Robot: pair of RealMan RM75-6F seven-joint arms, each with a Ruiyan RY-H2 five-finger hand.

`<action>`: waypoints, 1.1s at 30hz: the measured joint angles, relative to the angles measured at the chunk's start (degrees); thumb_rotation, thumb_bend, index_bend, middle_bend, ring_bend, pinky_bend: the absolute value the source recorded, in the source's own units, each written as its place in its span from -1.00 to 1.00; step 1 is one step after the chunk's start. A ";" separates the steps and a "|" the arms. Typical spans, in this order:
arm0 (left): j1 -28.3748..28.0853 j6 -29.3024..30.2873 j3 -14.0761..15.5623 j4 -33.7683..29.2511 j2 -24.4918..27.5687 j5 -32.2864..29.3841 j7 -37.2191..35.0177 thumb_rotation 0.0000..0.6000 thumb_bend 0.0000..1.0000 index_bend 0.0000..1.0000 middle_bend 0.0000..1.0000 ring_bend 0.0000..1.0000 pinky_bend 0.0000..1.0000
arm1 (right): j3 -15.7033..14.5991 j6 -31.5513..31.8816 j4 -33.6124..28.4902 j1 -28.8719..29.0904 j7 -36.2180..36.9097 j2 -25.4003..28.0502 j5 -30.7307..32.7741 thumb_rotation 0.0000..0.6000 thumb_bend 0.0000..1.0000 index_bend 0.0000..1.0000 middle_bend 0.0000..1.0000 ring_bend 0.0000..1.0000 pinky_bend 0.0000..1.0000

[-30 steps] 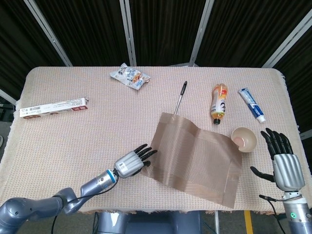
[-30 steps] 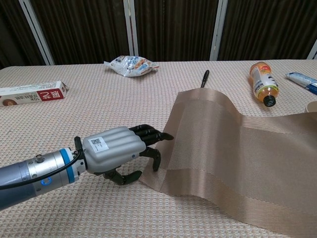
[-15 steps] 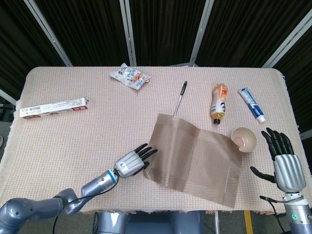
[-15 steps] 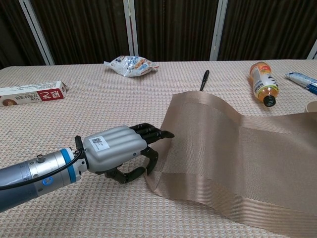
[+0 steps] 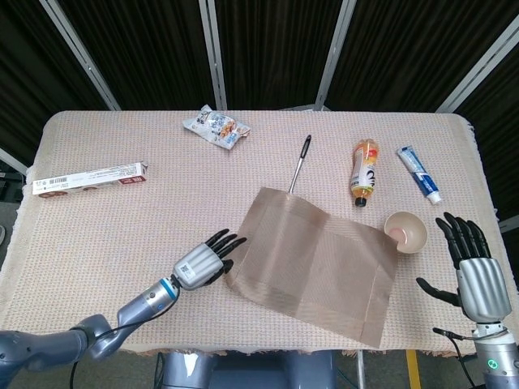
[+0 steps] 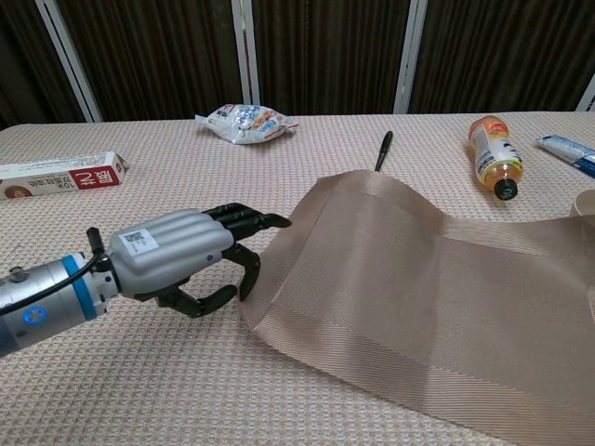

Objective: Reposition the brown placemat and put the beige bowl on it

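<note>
The brown placemat is spread at an angle over the near middle of the table, with ripples seen across it in the chest view. Its left edge is met by the fingertips of the left hand; the fingers are stretched forward and slightly spread while the thumb is curled beneath, and whether the mat's edge is actually pinched cannot be told. The beige bowl is set upright on the table just off the mat's right corner, touching or nearly touching it. The right hand is held upright at the table's near right edge, close to the bowl but apart from it, with fingers spread and nothing held. Behind the mat, a metal utensil with a black handle is laid with its near tip at the mat's far corner. An orange bottle is lying on its side beside a toothpaste tube at the far right. A snack packet is placed at the far edge, and a long box at the far left.
</note>
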 measured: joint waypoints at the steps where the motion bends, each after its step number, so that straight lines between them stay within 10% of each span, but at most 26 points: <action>1: 0.41 0.31 0.28 -0.89 1.09 -0.07 0.14 1.00 0.06 0.31 -1.00 -1.00 -1.00 | -0.04 0.12 -0.09 -0.05 0.09 0.08 -0.18 1.00 -1.00 -1.00 -1.00 -1.00 -1.00; 15: 9.94 7.34 8.93 -13.54 16.38 1.15 3.88 1.00 0.07 0.32 -1.00 -1.00 -1.00 | -0.44 1.98 -1.86 -0.85 1.15 1.24 -2.72 1.00 -1.00 -1.00 -1.00 -1.00 -1.00; 33: 12.18 1.59 14.31 -24.57 20.17 3.33 10.99 1.00 -0.06 0.16 -1.00 -1.00 -1.00 | -0.52 2.11 -2.45 -1.07 0.21 1.14 -3.29 1.00 -1.00 -1.00 -1.00 -1.00 -1.00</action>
